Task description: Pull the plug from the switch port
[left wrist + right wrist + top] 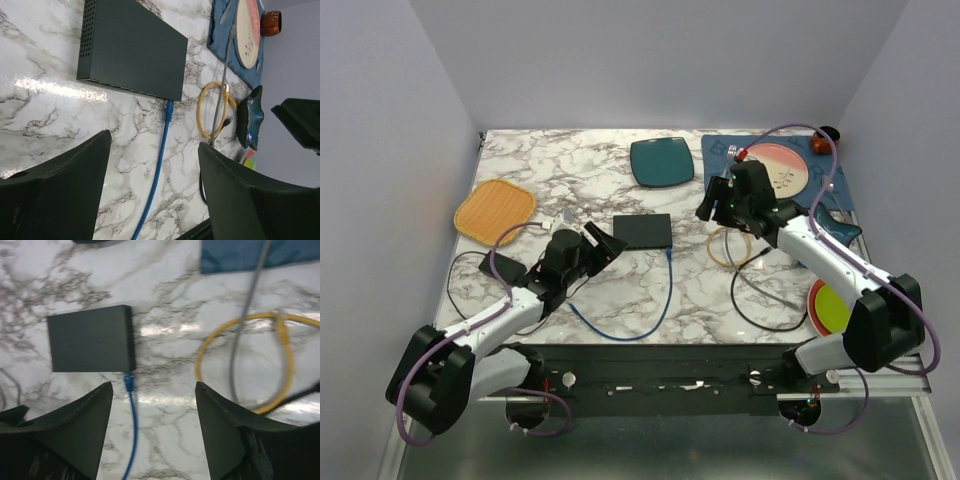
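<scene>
Switch (642,231) lies flat mid-desk (580,160), with the teal plate (662,162) further back, not touching it. Blue plug (168,111) sits in a port at the right end of the switch's near edge. Its blue cable (640,325) runs toward the arm bases, then curves left. Left pincer (603,243) is wide open with nothing in it, just left of the switch and clear of it. Right pincer (713,203) is also spread wide and empty, above the desk right of the switch, near a yellow cable loop (725,245). Faint marking on the switch lid, unreadable. Dark blue lettering on the blue mat (712,160) is too small to read.
</scene>
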You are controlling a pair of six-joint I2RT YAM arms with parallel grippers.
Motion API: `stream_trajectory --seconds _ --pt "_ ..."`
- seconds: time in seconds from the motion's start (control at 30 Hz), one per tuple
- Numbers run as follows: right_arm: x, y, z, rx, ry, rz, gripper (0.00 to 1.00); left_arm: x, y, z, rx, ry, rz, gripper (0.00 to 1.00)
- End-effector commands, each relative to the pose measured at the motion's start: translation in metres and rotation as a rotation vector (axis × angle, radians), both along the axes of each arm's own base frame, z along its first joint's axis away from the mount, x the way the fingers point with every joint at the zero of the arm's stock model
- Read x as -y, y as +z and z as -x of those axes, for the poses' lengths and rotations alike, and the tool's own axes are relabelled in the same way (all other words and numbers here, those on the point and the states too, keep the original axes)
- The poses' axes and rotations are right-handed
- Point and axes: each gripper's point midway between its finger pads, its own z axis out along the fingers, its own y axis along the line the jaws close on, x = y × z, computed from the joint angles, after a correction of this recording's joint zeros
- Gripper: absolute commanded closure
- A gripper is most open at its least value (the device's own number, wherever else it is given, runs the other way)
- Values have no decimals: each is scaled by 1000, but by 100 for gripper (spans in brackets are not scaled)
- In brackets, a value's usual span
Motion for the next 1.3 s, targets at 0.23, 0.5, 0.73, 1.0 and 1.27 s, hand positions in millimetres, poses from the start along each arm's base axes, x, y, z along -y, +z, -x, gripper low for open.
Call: stream_trajectory --seconds 0.23,0.5,0.73,1.0,1.27 --pt "-121 -25 -41 -14 372 -290 76 34 -8 -13 49 -67 96 26" --pt "-141 -47 -85 -60 347 -265 78 51 -38 -17 -18 -80 122 42" --pt "-146 -90 -104 -154 313 -225 80 52 -57 -18 -74 -88 82 47" --pt "-145 -125 -94 -243 300 -220 82 58 -91 -20 -197 -91 75 50" --pt "-142 -136 -71 -278 295 -226 82 53 -102 -33 -228 -59 126 53"
